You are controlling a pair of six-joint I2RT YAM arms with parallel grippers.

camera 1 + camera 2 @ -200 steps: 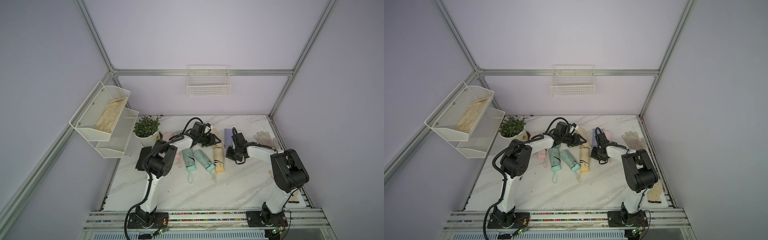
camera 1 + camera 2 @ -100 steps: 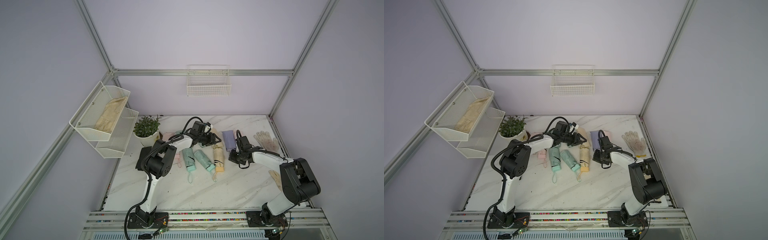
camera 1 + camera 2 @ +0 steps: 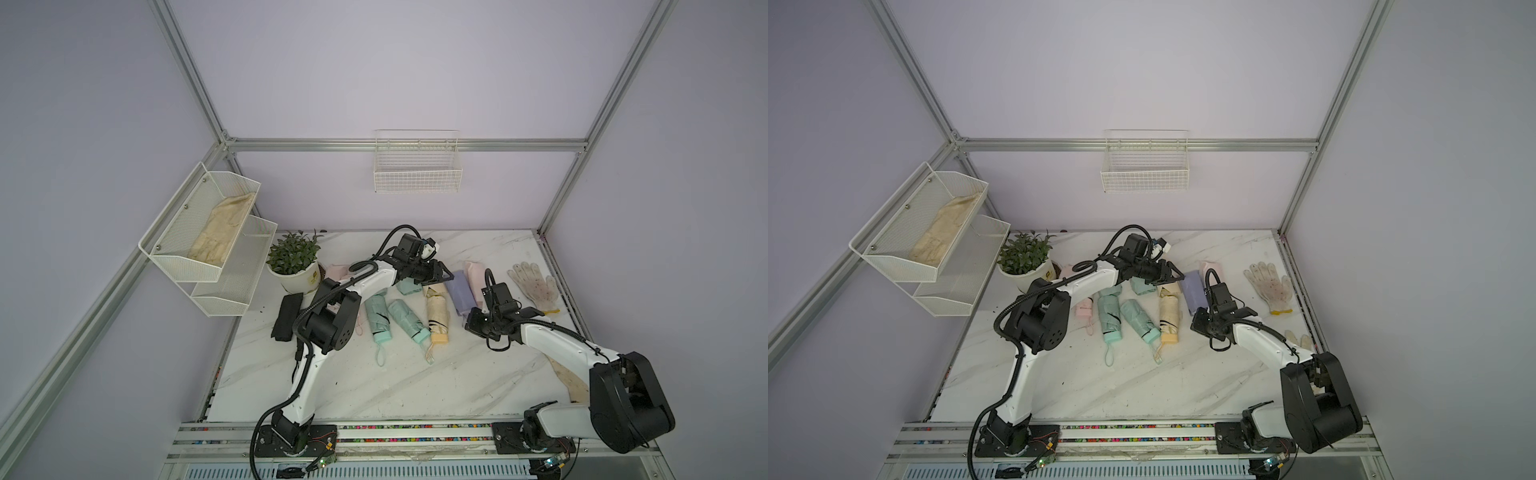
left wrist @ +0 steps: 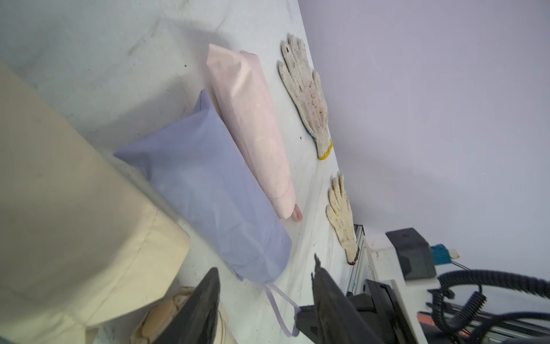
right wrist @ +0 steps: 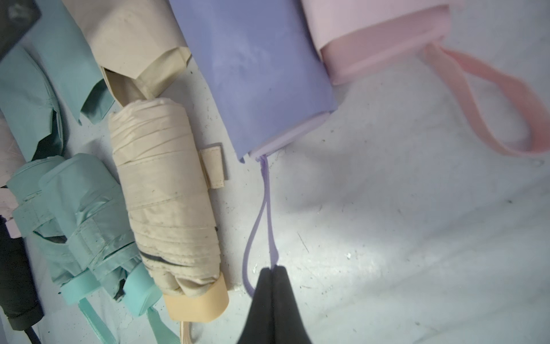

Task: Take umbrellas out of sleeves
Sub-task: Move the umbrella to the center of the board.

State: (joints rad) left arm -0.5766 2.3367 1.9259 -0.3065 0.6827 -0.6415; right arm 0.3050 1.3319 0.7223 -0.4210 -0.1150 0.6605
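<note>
Risk: pinching only thin lavender loop point(image 5: 265, 184) in right gripper point(image 5: 272, 269) jaws, slipping; left gripper point(image 4: 265, 263) jaws half-open, leaving lavender sleeve point(image 4: 208, 190) unpinned.

A bulging lavender sleeve point(image 5: 253, 68) is being seen lying flat, touching a filled pink sleeve point(image 5: 372, 26), and its thin wrist loop point(image 5: 263, 214) is being pinched by the right gripper point(image 5: 272, 271). Alongside, a bare pale yellow umbrella point(image 5: 166, 208), a mint umbrella point(image 3: 377, 318) and a second mint umbrella point(image 3: 409, 320) are being seen lined up, with a crumpled yellow sleeve point(image 5: 134, 35) at the end opposite the yellow tip.

Lavender sleeve point(image 5: 253, 74), lavender loop point(image 5: 265, 175), pink sleeve point(image 5: 372, 20), cream umbrella point(image 5: 163, 208), mint umbrella point(image 5: 83, 193), marbled table point(image 3: 415, 382)
</note>
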